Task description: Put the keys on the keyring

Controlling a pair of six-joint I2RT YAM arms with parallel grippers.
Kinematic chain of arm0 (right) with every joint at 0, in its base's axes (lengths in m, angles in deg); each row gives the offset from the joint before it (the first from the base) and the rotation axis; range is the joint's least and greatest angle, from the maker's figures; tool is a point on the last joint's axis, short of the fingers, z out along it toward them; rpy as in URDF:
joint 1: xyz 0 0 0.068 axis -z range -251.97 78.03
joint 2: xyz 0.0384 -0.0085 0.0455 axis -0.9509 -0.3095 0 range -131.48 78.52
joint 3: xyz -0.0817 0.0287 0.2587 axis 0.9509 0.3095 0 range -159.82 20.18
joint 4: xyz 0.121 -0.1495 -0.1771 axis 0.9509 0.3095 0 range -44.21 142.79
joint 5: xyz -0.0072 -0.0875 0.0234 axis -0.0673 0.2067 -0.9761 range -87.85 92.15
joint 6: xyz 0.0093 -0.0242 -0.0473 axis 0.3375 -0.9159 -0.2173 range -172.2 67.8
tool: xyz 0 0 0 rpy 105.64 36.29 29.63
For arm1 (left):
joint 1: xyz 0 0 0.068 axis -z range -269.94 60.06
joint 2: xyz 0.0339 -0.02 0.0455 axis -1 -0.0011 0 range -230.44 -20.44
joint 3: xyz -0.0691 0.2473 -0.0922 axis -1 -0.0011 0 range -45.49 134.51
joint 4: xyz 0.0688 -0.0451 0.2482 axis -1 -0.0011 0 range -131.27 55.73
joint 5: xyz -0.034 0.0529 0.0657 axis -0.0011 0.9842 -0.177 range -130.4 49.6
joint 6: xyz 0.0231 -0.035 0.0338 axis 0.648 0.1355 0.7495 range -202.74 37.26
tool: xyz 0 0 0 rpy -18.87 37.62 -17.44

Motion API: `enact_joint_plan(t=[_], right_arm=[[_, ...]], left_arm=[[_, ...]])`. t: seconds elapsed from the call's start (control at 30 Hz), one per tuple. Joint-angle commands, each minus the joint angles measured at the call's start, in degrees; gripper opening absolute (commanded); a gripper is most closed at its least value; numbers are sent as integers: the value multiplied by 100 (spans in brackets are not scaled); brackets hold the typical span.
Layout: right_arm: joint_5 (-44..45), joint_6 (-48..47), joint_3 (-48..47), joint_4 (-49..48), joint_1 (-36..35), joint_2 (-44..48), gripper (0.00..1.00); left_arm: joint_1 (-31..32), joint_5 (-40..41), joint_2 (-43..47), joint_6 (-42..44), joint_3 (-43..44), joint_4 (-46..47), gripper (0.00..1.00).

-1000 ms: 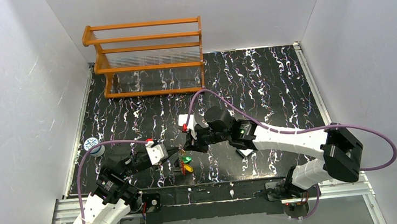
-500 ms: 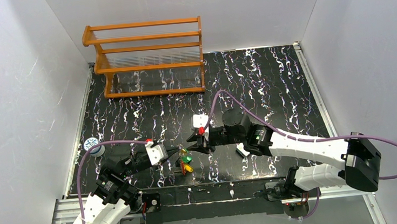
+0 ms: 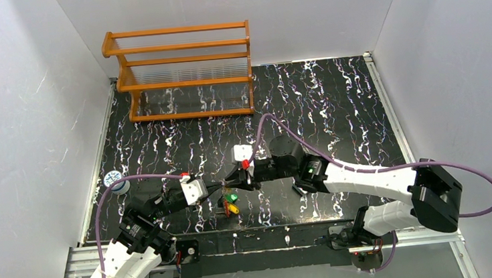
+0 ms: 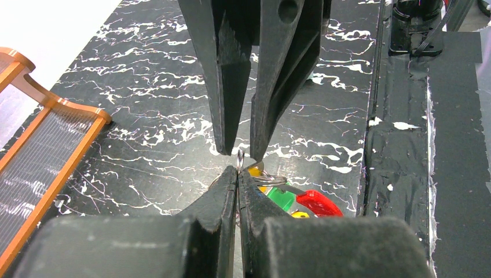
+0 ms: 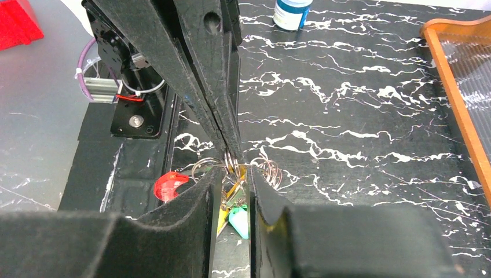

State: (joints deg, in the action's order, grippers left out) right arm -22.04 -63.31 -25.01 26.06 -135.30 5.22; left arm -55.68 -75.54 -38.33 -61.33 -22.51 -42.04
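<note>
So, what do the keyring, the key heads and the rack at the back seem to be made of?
Keyring: thin silvery wire, shiny glints, likely steel.
Key heads: glossy green, red and yellow, probably plastic.
Rack: orange-brown frame, looks like varnished wood; its shelves seem clear ribbed plastic.

Top camera looks down — wrist cameras face each other, sharing the keyring (image 4: 239, 157).

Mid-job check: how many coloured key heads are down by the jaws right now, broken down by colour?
Red key head: 1
Green key head: 1
Yellow key head: 2
Total: 4
</note>
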Motion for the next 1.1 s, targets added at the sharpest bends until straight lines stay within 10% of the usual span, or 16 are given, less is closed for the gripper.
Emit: enact_joint_plan(t=[0.0, 0.3, 1.07], right_arm=[[-153, -81, -49, -342, 23, -141, 29], [-67, -107, -24, -405, 23, -196, 1], [424, -884, -2631, 4319, 23, -1325, 1]], left_arm=[[10, -108, 29, -1, 66, 210, 0], [10, -116, 9, -2, 65, 206, 0], [10, -30, -153, 20, 82, 165, 34]])
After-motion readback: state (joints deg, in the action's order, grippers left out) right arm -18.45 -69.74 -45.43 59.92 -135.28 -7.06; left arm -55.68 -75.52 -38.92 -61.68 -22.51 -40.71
